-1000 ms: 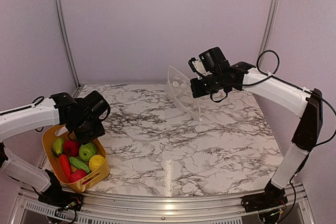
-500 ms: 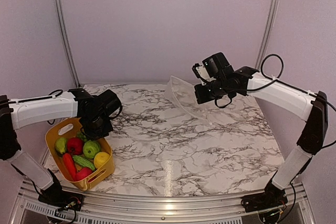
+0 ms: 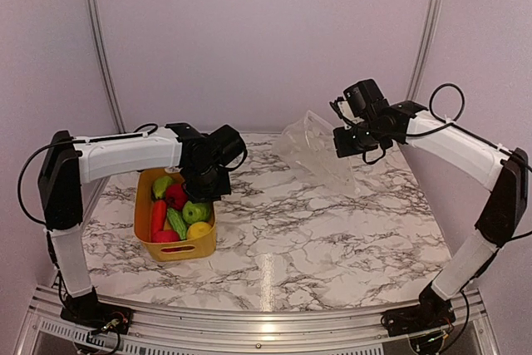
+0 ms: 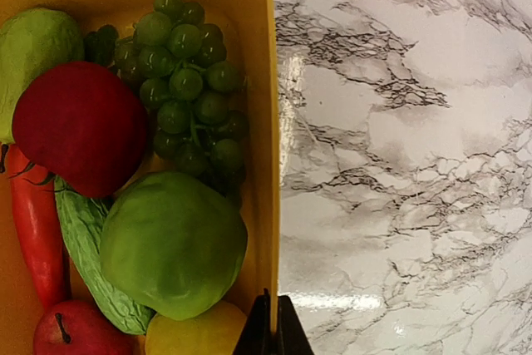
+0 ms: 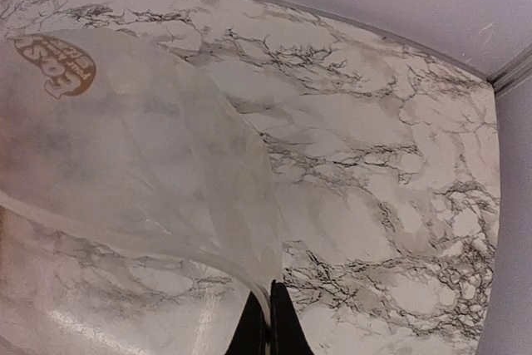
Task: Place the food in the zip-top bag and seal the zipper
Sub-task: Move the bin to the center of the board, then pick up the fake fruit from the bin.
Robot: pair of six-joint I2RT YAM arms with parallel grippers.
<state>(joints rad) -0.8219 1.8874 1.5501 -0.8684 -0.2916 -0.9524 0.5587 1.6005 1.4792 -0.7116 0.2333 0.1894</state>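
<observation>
Moved since earlier: the yellow bin has left the near-left corner of the table and now stands closer to the middle, drawn along by the left arm. The zip-top bag has shifted right and hangs more spread out.
Left gripper: the left gripper is pinched fully closed on the rim of the bin's right-hand wall. It grips the bin and has no food.
Right gripper: the right gripper is clamped tight on one edge of the bag, carrying it above the table.
Food: all of it is inside the bin, namely the green apple, red apple, another round red piece, green pear, grapes, carrot, cucumber and lemon.
Bag position: right of the bin and farther back, well apart from it. Its lower corner reaches toward the table, though contact cannot be told.
Bag axis: in the top view the long side slants from a raised end on the bin's side down to a corner beneath the right gripper.
Zipper: not made out. Whether the mouth is open, or faces the bin, cannot be told.
Deciding relation: the left arm is the nearer one to the food and the right arm has the bag, so each piece likely has to travel rightward and back from the bin.
Next need: probably the left jaws must let go of the wall before they can pick anything up.
Stage: early, with nothing bagged yet.
</observation>
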